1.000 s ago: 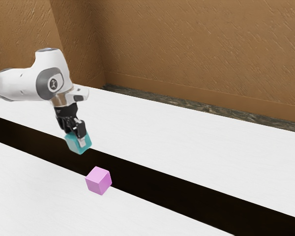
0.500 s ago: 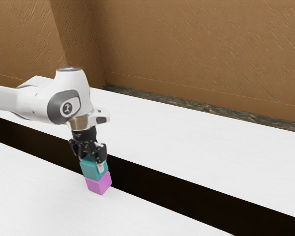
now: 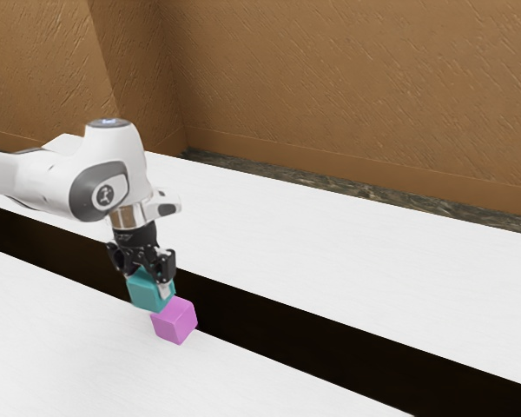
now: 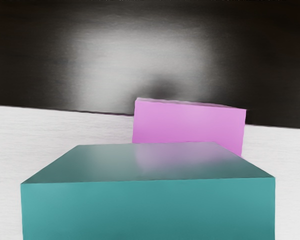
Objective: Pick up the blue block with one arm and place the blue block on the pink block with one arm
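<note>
Teal-blue cube (image 3: pixel 148 294), lower left of the exterior view, pinched between the two fingers of the black gripper (image 3: pixel 146 278), which press on it from opposite sides. The cube hangs tilted, up and to the left of the pink cube (image 3: pixel 175 321); their near corners overlap in the picture, and whether they touch cannot be told. In the wrist view the blue cube (image 4: pixel 150 200) lies just under the hand, with the pink cube (image 4: pixel 190 125) beyond it. The pink cube rests on the near white table strip (image 3: pixel 52 356), right at its edge beside the dark gap (image 3: pixel 330 347). Beyond the gap the far white slab (image 3: pixel 347 234) spreads right, up to the brown textured wall (image 3: pixel 330 78).
</note>
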Controlling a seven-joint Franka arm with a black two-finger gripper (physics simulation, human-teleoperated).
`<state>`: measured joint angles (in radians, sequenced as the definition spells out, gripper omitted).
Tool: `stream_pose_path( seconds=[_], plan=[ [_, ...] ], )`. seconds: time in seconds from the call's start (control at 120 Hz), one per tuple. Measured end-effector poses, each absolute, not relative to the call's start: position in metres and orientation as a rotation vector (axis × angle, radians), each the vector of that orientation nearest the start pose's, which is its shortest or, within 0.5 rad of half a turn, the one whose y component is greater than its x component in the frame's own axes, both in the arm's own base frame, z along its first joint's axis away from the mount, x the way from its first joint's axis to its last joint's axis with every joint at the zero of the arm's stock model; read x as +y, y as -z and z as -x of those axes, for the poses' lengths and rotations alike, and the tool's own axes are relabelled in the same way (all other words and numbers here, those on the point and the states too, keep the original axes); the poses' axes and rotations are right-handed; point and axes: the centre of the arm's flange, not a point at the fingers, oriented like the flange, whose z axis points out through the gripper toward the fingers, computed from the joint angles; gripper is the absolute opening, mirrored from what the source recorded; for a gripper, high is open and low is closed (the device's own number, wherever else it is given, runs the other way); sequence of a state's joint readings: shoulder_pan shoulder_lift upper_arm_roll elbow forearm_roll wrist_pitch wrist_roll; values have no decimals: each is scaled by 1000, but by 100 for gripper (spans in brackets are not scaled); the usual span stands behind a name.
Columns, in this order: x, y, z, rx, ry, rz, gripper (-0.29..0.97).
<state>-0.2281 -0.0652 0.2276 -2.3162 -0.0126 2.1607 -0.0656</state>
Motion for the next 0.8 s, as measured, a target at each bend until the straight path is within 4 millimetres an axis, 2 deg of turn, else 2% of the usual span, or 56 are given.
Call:
stream_pose_path(
  seconds=[0.133,0.35,0.8],
  plan=[
    [1,-361,-491,-73,-121,3156,35],
    [-17,-357,-487,45,-104,3160,35],
    [-23,-347,-479,152,-77,3178,35]
  ],
)
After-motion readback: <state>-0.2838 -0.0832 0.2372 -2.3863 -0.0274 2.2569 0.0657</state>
